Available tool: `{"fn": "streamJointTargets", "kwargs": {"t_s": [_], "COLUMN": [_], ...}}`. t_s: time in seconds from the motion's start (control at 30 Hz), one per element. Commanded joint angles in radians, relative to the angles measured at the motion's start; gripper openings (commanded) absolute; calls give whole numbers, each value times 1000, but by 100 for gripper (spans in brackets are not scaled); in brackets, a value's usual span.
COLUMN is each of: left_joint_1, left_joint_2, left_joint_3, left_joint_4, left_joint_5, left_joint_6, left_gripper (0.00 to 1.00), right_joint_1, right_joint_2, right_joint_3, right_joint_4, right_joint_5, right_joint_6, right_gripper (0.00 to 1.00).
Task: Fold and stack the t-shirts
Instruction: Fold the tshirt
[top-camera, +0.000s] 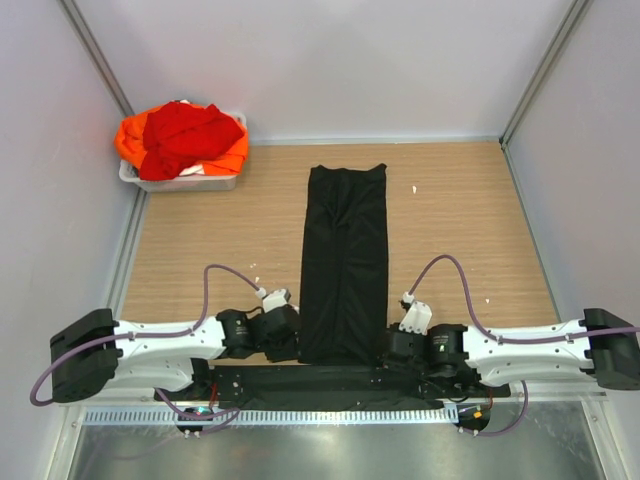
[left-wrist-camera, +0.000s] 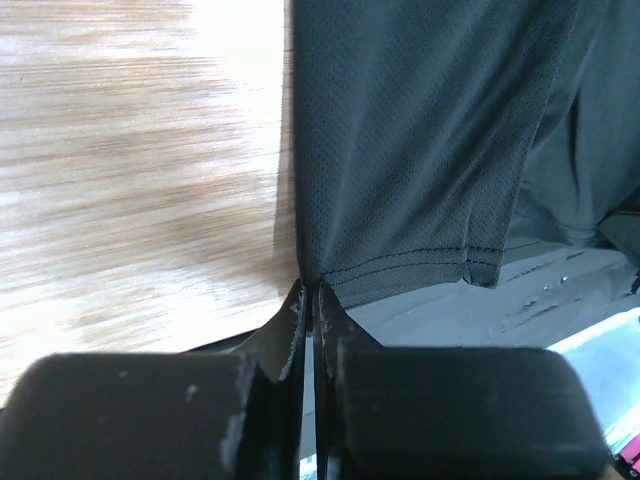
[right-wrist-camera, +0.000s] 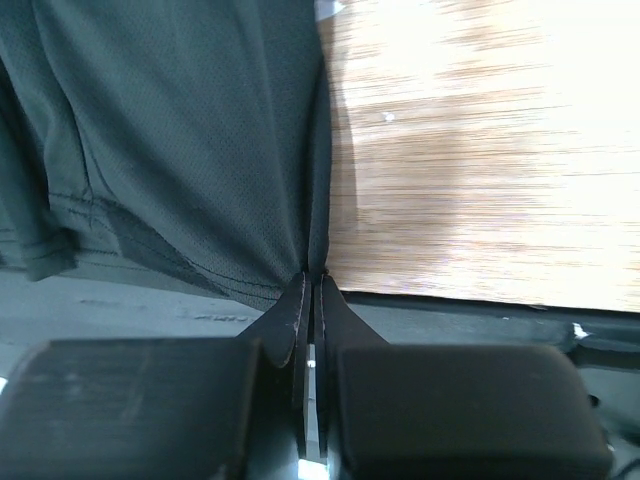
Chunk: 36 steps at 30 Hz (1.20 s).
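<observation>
Wood table (top-camera: 200, 250): arms low, pointing inward; left pincer (left-wrist-camera: 312, 300), right pincer (right-wrist-camera: 312, 285) both clamped on black t-shirt (top-camera: 345, 260) hem.

Black t-shirt (top-camera: 345, 262) flat; red (top-camera: 185, 130), orange (top-camera: 128, 140) crumpled

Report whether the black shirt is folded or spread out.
Partly folded: the black shirt lies as a narrow lengthwise strip, no sleeves sticking out.

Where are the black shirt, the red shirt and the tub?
black shirt (top-camera: 344, 265), top view, middle of the folded strip.
red shirt (top-camera: 185, 135), top view, top of the heap.
tub (top-camera: 188, 184), top view, front wall.
</observation>
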Motion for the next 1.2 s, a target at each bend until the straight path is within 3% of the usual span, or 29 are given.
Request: {"fn": "streamJointTargets", "kwargs": {"t_s": [0.0, 0.3, 0.57, 0.73, 1.17], "left_joint_1": [-7, 22, 197, 326, 522], "left_joint_2": [-3, -37, 67, 168, 490], "left_joint_3": [67, 322, 522, 635, 903], "left_joint_4": [-40, -304, -347, -336, -335], "left_joint_5": [0, -139, -80, -10, 82], "left_joint_6": [15, 150, 339, 439, 589], "left_gripper": [0, 0, 0, 0, 0], "right_joint_1": [5, -33, -367, -509, -803], "right_joint_2": [-11, -17, 71, 198, 474], "right_joint_3": [35, 282, 453, 561, 731], "right_joint_4": [-96, -291, -226, -157, -31], "right_joint_5": [68, 220, 148, 108, -8], "right_joint_6": [16, -105, -472, -666, -914], "right_gripper": [1, 1, 1, 1, 1]}}
